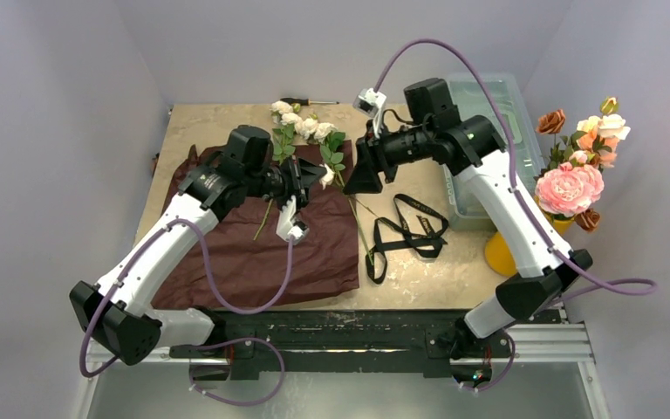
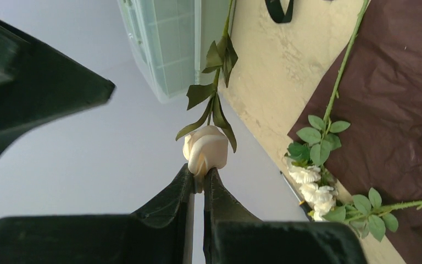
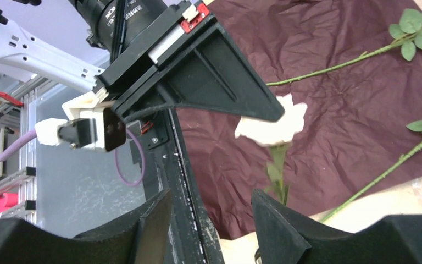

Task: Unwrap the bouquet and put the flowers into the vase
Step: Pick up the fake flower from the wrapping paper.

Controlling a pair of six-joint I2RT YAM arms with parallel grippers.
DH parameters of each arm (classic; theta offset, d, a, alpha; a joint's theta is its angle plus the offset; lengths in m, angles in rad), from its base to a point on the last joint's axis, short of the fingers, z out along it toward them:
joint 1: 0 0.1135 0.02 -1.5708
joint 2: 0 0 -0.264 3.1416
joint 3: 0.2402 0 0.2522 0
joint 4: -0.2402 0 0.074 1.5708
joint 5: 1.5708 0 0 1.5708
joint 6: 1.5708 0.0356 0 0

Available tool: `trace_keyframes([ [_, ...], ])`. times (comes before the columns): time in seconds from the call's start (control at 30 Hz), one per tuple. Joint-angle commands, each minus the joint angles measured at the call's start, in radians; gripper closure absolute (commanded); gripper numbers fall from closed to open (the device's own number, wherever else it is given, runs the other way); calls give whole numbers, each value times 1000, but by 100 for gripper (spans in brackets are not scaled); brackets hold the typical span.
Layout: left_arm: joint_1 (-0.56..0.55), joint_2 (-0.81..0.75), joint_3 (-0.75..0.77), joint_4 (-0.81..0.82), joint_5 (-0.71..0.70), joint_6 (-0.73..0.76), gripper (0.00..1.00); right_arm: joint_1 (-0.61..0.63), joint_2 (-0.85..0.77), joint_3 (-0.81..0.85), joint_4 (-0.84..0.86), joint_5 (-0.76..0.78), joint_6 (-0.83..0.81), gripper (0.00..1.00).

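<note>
My left gripper (image 1: 312, 177) (image 2: 199, 177) is shut on the head of a cream rose (image 1: 326, 175) (image 2: 206, 151) (image 3: 275, 126), held above the table with its stem (image 2: 215, 66) trailing away. My right gripper (image 1: 368, 170) (image 3: 211, 212) faces it, open, and the rose's stem (image 3: 277, 170) hangs just past its right fingertip, outside the gap. The bouquet is undone: its maroon paper (image 1: 262, 240) (image 3: 329, 110) lies flat and more flowers (image 1: 301, 124) (image 2: 314, 190) lie at the paper's far edge. The yellow vase (image 1: 499, 253) stands at the right, partly behind my right arm, with pink and peach roses (image 1: 569, 188) in it.
A black ribbon (image 1: 410, 231) lies loose on the table right of the paper. A clear plastic box (image 1: 488, 122) (image 2: 165, 44) stands at the back right. A screwdriver (image 1: 307, 101) lies at the far edge. Walls close in on three sides.
</note>
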Motion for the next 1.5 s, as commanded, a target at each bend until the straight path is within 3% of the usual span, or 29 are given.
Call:
trace_keyframes([
  [0.0, -18, 5, 40, -53, 118, 252, 100, 45, 19, 20, -23, 15, -28, 43],
  [0.43, -42, 17, 80, -117, 161, 355, 100, 81, 46, -2, -71, 240, -96, 57],
  [0.87, -62, 12, 80, -102, 159, 359, 100, 117, 80, 5, -79, 224, -117, 61],
  [1.1, -71, 8, 74, -81, 155, 343, 99, 122, 88, 5, -92, 245, -137, 97],
  [1.17, -73, 11, 84, -75, 156, 308, 98, 121, 84, 6, -91, 252, -138, 100],
  [1.23, -74, 12, 93, -78, 151, 273, 86, 122, 74, 10, -90, 256, -139, 100],
  [1.4, -74, -22, 36, 4, 124, 100, 16, 122, 13, 4, -60, 272, -124, 100],
  [1.47, -74, -31, 33, 15, 116, 10, 3, 122, -29, -19, -36, 280, -119, 100],
])
